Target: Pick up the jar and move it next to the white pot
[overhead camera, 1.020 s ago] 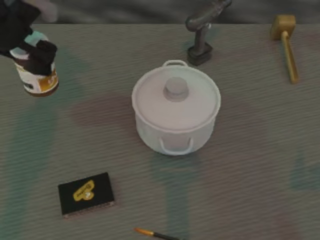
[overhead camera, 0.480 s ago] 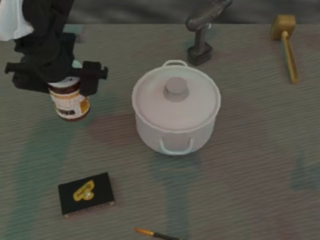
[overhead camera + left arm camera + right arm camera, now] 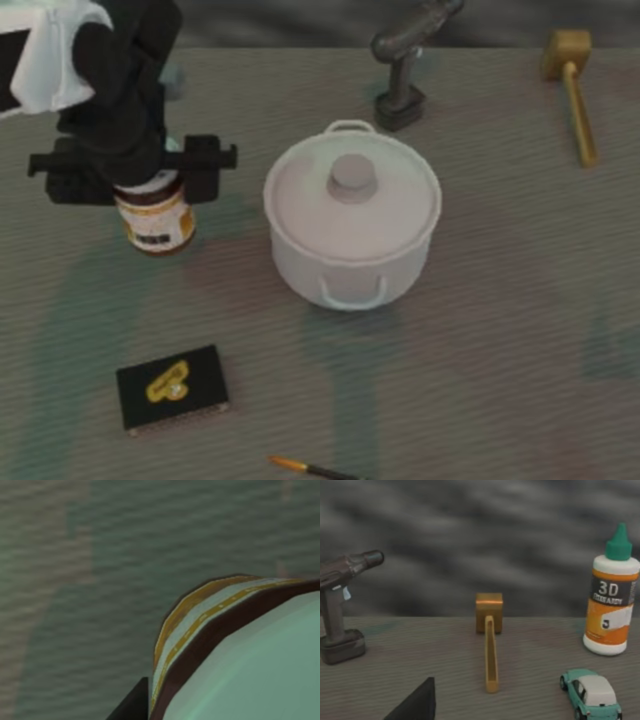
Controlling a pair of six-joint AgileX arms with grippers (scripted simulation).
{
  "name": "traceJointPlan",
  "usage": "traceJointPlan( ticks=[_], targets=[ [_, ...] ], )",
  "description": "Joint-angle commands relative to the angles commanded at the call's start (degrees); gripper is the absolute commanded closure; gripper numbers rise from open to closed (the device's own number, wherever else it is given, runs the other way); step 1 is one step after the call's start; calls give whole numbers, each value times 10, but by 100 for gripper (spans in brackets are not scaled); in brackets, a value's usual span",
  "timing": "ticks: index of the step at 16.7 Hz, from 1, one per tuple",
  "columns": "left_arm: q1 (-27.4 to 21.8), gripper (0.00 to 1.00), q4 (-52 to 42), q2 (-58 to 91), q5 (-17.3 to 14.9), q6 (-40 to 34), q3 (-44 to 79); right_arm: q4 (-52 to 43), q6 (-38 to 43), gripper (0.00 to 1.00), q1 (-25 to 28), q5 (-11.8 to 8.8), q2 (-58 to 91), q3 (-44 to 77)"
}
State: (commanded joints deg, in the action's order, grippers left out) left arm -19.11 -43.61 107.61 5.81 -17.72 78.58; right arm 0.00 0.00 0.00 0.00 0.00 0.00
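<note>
1 arm works: the left gripper [image 3: 135, 170] pinches the jar [image 3: 155, 220] aloft, left of the white pot [image 3: 350, 225], so carrying is underway; next, lowering it beside the pot.

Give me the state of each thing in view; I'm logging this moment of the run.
jar: upright, lid on, held by the left gripper, left of the pot.
white pot: lid on, standing mid-table, apart from the jar.
drill: upright behind the pot.
mallet: lying flat, far right.
black box: flat, closed.
glue bottle: upright, capped.
toy car: on its wheels.
</note>
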Motion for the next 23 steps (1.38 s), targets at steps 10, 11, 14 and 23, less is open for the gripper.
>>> traceJointPlan(
  ticks=[10,11,14,23],
  targets=[
    [6,100,90,55,-2,7,-34,0,0,0,0,0,0,0],
    [6,100,95,58,-2,7,-36,0,0,0,0,0,0,0],
    [6,100,95,58,-2,7,-36,0,0,0,0,0,0,0],
    [6,32,95,58,-2,7,-36,0,0,0,0,0,0,0]
  ],
)
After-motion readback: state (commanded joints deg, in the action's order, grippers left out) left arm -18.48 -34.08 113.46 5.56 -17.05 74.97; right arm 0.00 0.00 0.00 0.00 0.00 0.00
